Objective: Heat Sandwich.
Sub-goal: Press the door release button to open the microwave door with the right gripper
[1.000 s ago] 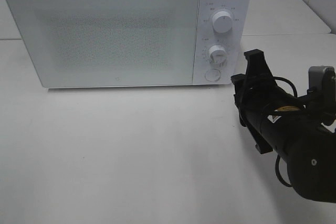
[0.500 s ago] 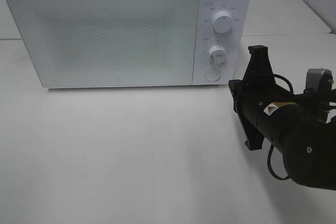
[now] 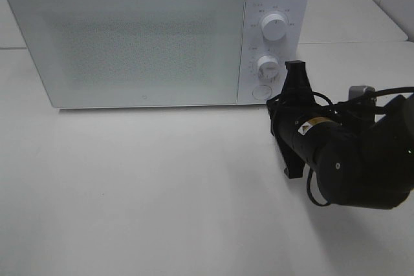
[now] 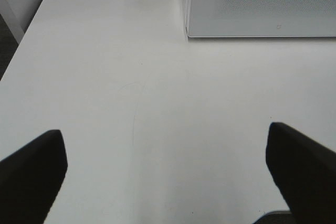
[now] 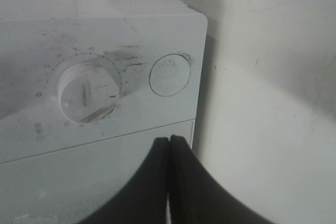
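The sandwich is out of view. A white microwave [image 3: 129,37] stands at the back of the table with its door closed. On its right panel are two dials [image 3: 274,28] [image 3: 266,66] and a round button [image 3: 261,92] below them. My right gripper [image 3: 295,66] is shut on nothing, its tip close to the panel's lower right corner. In the right wrist view the closed fingertips [image 5: 169,139] point at the panel just short of the round button [image 5: 169,74] and the lower dial [image 5: 88,90]. My left gripper [image 4: 168,150] stands open over bare table, apart from the microwave's corner [image 4: 262,3].
The white table [image 3: 162,185] stretches in front of the microwave. The right arm's black body [image 3: 349,159] lies over the table's right side. The table's left edge [image 4: 21,40] shows in the left wrist view.
The right arm has swung left, toward the microwave's control panel, and its jaws have closed. The left gripper shows no change.
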Robot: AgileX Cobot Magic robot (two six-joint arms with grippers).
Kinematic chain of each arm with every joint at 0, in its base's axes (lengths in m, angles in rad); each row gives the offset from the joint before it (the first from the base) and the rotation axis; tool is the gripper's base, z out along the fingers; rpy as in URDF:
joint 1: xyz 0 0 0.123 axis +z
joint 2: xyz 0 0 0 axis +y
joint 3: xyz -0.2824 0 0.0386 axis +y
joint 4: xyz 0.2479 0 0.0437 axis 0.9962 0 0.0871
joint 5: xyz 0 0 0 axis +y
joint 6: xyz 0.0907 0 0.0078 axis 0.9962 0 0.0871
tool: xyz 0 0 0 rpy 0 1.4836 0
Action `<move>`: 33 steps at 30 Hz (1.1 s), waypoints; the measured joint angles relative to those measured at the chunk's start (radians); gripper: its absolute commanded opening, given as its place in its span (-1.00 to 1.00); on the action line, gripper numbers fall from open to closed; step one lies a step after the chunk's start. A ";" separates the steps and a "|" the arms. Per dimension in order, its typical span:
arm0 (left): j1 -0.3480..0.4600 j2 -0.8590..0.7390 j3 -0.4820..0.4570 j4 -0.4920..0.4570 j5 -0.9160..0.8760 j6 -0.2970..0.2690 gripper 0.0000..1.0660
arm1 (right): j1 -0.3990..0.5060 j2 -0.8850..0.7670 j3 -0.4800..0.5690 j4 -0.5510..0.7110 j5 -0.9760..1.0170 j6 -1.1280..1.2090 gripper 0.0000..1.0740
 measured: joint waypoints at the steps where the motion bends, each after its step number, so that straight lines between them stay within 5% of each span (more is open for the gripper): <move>1: 0.000 0.000 0.000 0.000 0.000 0.000 0.84 | 0.000 0.000 0.000 0.000 0.000 0.000 -1.00; 14: 0.000 0.000 0.000 0.000 0.000 0.000 0.84 | -0.122 0.106 -0.132 -0.130 0.063 0.053 -1.00; 33: 0.000 0.000 0.000 0.000 0.000 0.000 0.84 | -0.173 0.224 -0.265 -0.163 0.091 0.072 -1.00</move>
